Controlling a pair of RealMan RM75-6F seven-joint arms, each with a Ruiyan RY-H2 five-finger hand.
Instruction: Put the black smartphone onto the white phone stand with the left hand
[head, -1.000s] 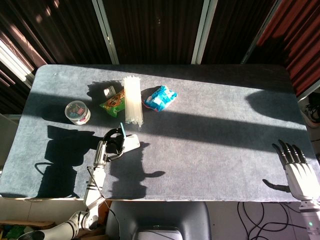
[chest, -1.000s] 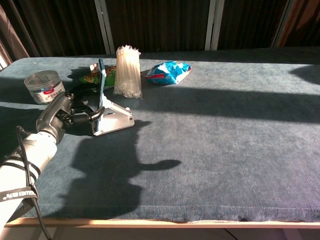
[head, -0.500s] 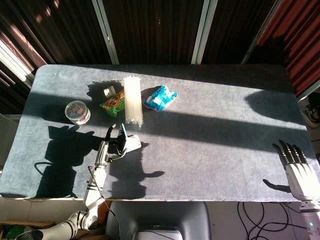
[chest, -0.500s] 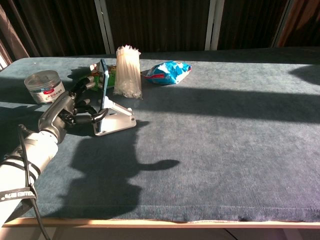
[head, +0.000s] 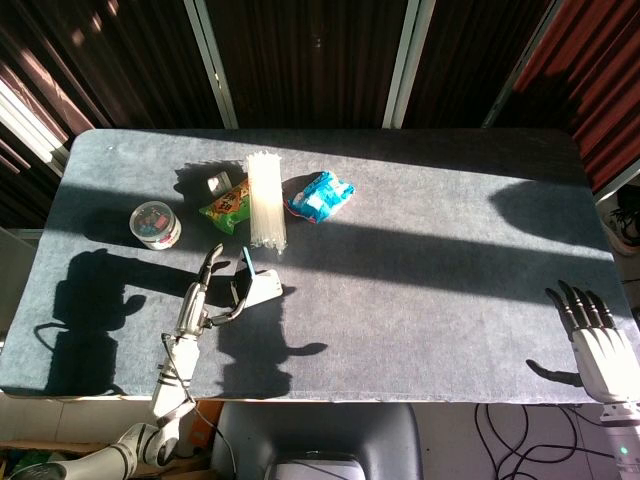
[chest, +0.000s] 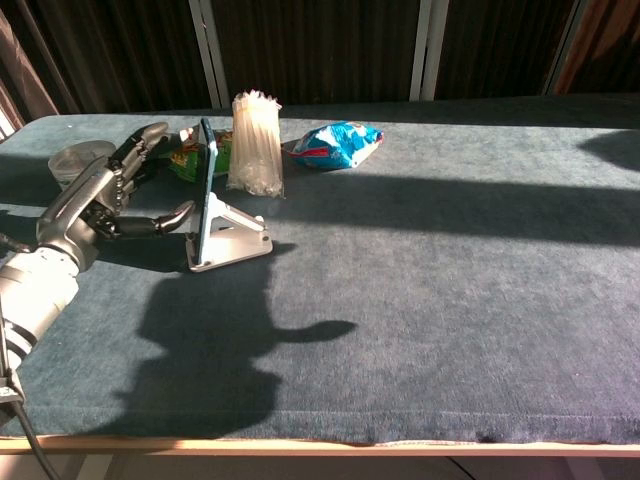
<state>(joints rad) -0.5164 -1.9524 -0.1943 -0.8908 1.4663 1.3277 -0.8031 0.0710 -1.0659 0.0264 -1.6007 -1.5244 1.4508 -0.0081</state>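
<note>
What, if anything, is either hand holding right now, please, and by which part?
Nothing. The left hand is open beside the phone, which leans on the stand; the right hand is open and empty.

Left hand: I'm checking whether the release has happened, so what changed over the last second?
The left hand let go of the black smartphone and drew back to the left, fingers now spread apart from it. The phone stands on the white phone stand, leaning slightly. The right hand, the snack bags and the straw bundle stayed put.
</note>
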